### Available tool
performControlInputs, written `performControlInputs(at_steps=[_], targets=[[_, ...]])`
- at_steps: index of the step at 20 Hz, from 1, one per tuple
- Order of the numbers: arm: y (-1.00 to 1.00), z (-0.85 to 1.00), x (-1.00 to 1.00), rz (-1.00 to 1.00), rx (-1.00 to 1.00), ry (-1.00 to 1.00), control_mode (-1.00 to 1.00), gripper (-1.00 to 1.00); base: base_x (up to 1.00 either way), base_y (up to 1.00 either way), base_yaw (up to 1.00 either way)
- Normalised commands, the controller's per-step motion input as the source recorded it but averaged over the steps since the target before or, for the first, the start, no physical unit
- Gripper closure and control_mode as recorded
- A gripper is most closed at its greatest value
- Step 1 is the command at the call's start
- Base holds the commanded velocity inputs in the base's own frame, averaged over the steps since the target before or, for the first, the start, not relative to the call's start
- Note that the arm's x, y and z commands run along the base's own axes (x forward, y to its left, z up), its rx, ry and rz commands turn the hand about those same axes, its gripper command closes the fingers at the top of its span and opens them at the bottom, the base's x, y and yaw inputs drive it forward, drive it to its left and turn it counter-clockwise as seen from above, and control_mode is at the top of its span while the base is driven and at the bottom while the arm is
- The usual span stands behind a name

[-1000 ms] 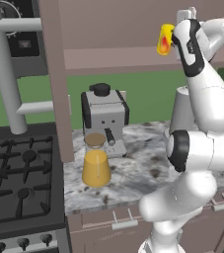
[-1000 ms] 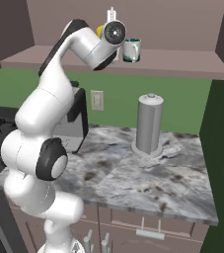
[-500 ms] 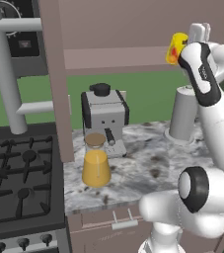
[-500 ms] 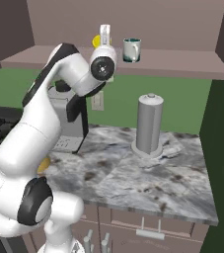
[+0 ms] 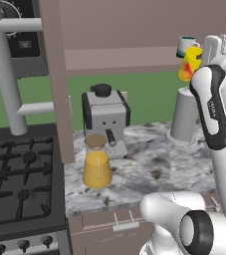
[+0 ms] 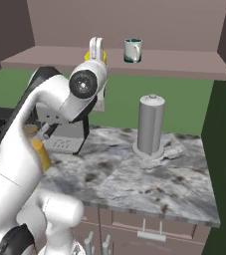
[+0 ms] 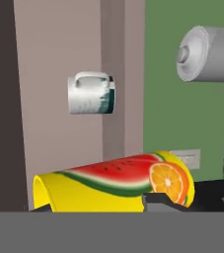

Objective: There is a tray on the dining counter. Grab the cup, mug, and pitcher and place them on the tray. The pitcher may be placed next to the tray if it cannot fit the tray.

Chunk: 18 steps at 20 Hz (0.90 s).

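My gripper (image 5: 203, 53) is shut on the yellow cup (image 5: 189, 64), held high in the air in front of the wall shelf (image 5: 134, 57). In the hand view the cup (image 7: 114, 183) lies sideways across the bottom, showing watermelon and orange prints, between the fingertips (image 7: 167, 199). The white mug (image 5: 185, 45) with its teal inside stands on the shelf just behind the cup; it is the mug (image 6: 132, 50) and the mug (image 7: 91, 93) in the other views. The pitcher (image 5: 96, 166) with orange contents stands on the marbled worktop (image 5: 149, 174) before the coffee machine. The tray and dining counter are out of view.
A grey upright cylinder (image 5: 185, 117) stands at the worktop's back right, below the held cup. A coffee machine (image 5: 106, 119) sits at the back, a black gas stove (image 5: 20, 184) to the left. A brown pillar (image 5: 58, 79) rises beside the stove.
The arm has swung with the cup, which moved right and a little lower in the left base view. The forearm is still raised. Mug and pitcher stayed put.
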Motion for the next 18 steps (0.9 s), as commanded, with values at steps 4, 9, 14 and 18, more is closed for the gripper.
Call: performControlInputs(at_steps=[4, 9, 14, 18], targets=[[0.03, 0.00, -0.95, -0.03, 0.00, 0.23, -1.00, 1.00, 0.00, 0.00, 0.00], [0.00, -0.05, -0.84, -0.01, 0.00, 0.18, -1.00, 1.00, 0.00, 0.00, 0.00], [0.00, -0.35, -0.77, 0.00, 0.00, 0.05, -1.00, 1.00, 0.00, 0.00, 0.00], [0.03, -0.39, -0.59, 0.00, 0.00, 0.00, -1.00, 1.00, 0.00, 0.00, 0.00]])
